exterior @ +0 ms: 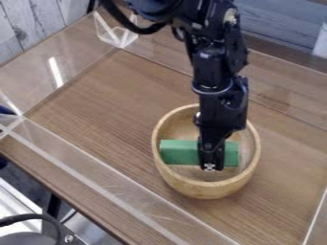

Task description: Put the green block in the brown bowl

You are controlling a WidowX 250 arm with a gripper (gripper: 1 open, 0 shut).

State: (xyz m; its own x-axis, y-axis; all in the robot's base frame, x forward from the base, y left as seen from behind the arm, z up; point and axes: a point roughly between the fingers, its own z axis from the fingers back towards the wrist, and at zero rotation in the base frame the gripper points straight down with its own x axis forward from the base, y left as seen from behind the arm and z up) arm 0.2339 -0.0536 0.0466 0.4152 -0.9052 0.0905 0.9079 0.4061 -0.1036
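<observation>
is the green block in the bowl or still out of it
In. The green block sits inside the rim of the brown bowl, with the gripper shut on it near the middle.

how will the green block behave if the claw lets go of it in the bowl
The green block looks stiff and flat-sided, so it should probably settle rather than roll. Held by the claw inside the brown bowl, it looks small and likely light; the curved wall may leave it tilted.

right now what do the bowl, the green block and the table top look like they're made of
The brown bowl looks like turned wood, matte, with visible grain on its thick rim. The green block is a solid bright green with no grain showing, so painted wood or plastic; I can't tell which. The table top shows wood-grain streaks, possibly laminate, with a slight sheen.
</observation>
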